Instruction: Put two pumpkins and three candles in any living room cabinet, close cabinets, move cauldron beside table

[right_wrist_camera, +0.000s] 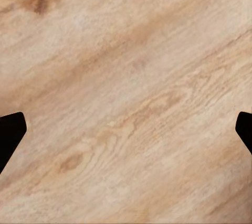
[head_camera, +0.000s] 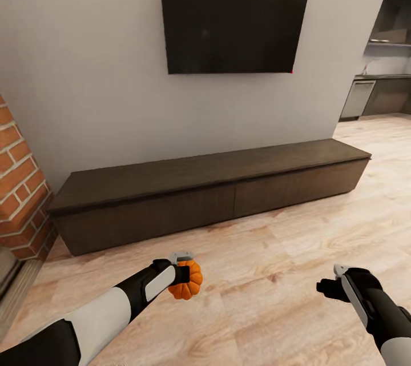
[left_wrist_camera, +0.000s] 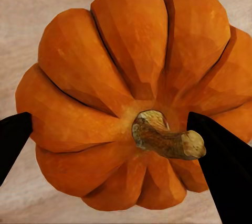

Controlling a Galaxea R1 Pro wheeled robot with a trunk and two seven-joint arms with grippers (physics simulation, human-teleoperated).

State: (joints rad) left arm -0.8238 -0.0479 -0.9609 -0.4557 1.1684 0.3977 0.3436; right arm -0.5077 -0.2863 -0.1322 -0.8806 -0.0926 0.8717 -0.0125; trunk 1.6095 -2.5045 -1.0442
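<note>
My left gripper [head_camera: 184, 274] clamps the pumpkin [left_wrist_camera: 131, 93], half hiding it; my right gripper [head_camera: 331, 288] hangs spread, holding nothing, before the closed cabinet [head_camera: 211, 194]

One pumpkin [head_camera: 187, 281], one cabinet [head_camera: 211, 194], one TV [head_camera: 234, 17].

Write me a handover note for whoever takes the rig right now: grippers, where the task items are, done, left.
Left gripper: shut on a pumpkin, held above the wood floor; in the left wrist view the fingers flank it, stem toward the camera.
Right gripper: open, empty, over bare floor.
Cabinet: straight ahead under the TV, both drawer fronts shut.
Done: one pumpkin picked up and brought to face the cabinet.
Left: open a drawer, probably with the free right gripper, put the pumpkin in, fetch the second pumpkin and three candles, close every cabinet, set the cauldron beside the table.
</note>
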